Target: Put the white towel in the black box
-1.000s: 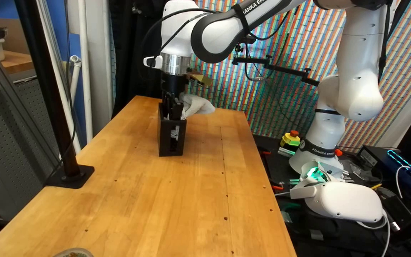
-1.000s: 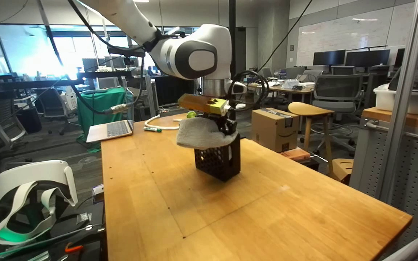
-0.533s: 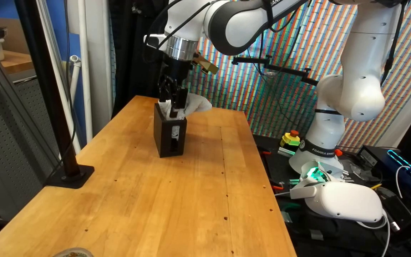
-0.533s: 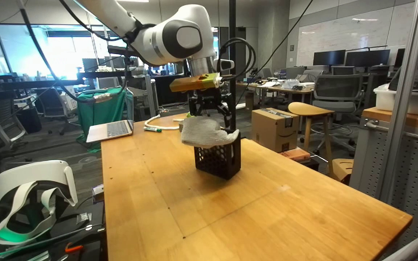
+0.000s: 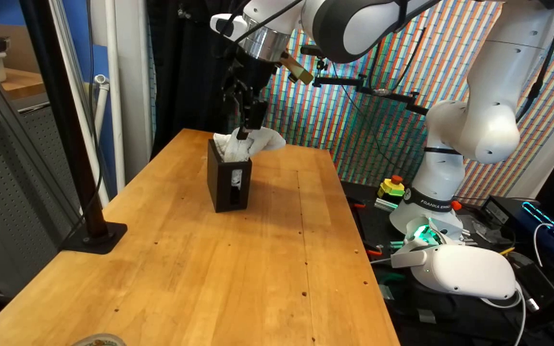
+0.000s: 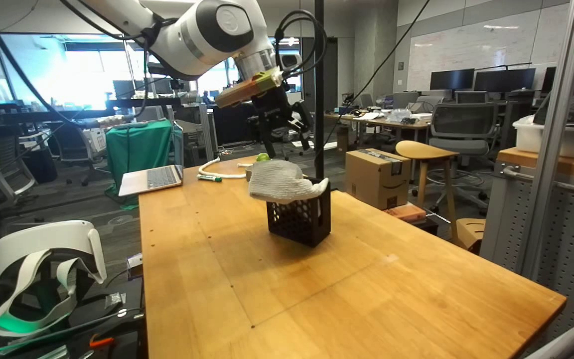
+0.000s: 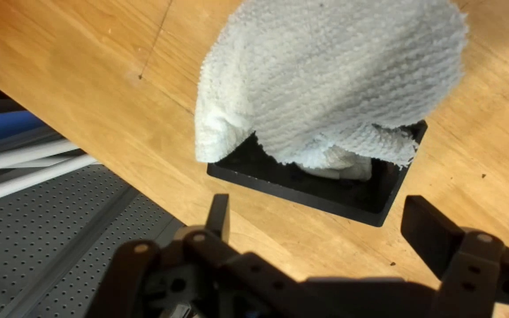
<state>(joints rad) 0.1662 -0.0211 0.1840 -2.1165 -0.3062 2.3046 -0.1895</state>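
Note:
The black box [image 5: 220, 185] stands upright on the wooden table; it also shows in an exterior view [image 6: 299, 222] and the wrist view [image 7: 296, 194]. The white towel [image 6: 277, 182] is partly inside the box and bulges over its rim on one side, in both exterior views [image 5: 266, 140]. In the wrist view the towel [image 7: 325, 75] covers the far part of the opening, with a fold down inside; the near part is uncovered and dark. My gripper [image 7: 317, 199] is open and empty, tilted above the box and apart from the towel in an exterior view [image 6: 289, 148].
A laptop [image 6: 155, 179], a white tube [image 6: 217, 174], a green marker [image 6: 210, 178] and a green round object [image 6: 262, 157] lie at one table end. A black post [image 5: 72, 120] stands at the table edge. A bowl rim [image 5: 99, 340] shows at the near edge.
My gripper has opened, let go of the towel, and risen and tilted up out of the box. The towel stays in and over the box. The box turned slightly at first.

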